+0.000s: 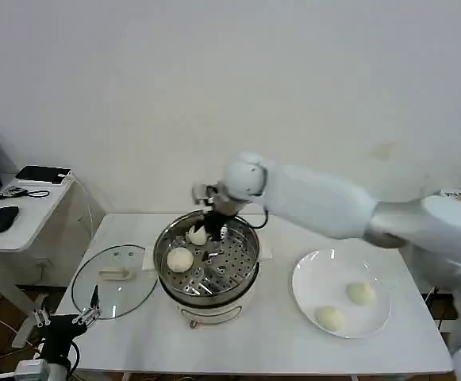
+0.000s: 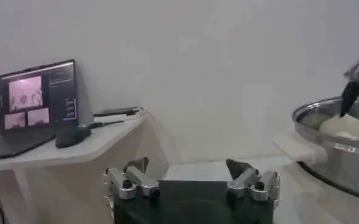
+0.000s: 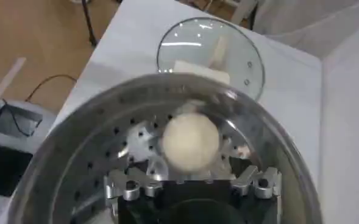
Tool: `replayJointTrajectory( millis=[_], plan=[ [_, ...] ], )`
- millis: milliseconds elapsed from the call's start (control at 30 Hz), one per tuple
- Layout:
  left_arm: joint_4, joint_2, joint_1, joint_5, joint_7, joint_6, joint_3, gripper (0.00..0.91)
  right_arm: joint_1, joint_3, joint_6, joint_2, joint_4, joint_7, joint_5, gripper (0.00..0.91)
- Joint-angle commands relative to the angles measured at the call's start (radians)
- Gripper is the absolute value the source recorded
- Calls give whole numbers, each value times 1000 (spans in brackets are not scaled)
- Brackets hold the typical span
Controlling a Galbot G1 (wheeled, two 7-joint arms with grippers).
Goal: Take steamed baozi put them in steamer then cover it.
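Observation:
The steamer (image 1: 232,279) stands mid-table, and its perforated tray holds two steamed baozi (image 1: 180,259) (image 1: 197,236). My right gripper (image 1: 212,225) reaches down into the pot at its far side. In the right wrist view it (image 3: 190,165) is open, with a baozi (image 3: 190,141) lying on the tray between the fingers and a gap on each side. Two more baozi (image 1: 360,293) (image 1: 330,318) lie on the white plate (image 1: 317,274) to the right. The cover (image 1: 115,278) lies flat on the table left of the steamer. My left gripper (image 1: 83,317) hangs open near the table's front left corner.
A side desk (image 1: 12,222) with a mouse (image 1: 2,217) and a laptop (image 2: 36,103) stands left of the table. The wall is close behind the steamer. Bare table lies in front of the steamer and between it and the plate.

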State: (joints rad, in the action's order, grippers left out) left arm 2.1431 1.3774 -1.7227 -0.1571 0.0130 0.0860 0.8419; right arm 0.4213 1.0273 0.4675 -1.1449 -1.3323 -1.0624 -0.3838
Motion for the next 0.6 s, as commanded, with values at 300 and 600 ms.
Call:
replayJointTrajectory(
  millis=[300,600],
  plan=[
    [40,-3,-35,0,-3,3,-5,907,29,-14,-40,570,-298,-71,72,907],
    [42,2,-56,11,-5,5,-12,907,-342,-192,-83,712,-332,-87,209,907]
  ],
)
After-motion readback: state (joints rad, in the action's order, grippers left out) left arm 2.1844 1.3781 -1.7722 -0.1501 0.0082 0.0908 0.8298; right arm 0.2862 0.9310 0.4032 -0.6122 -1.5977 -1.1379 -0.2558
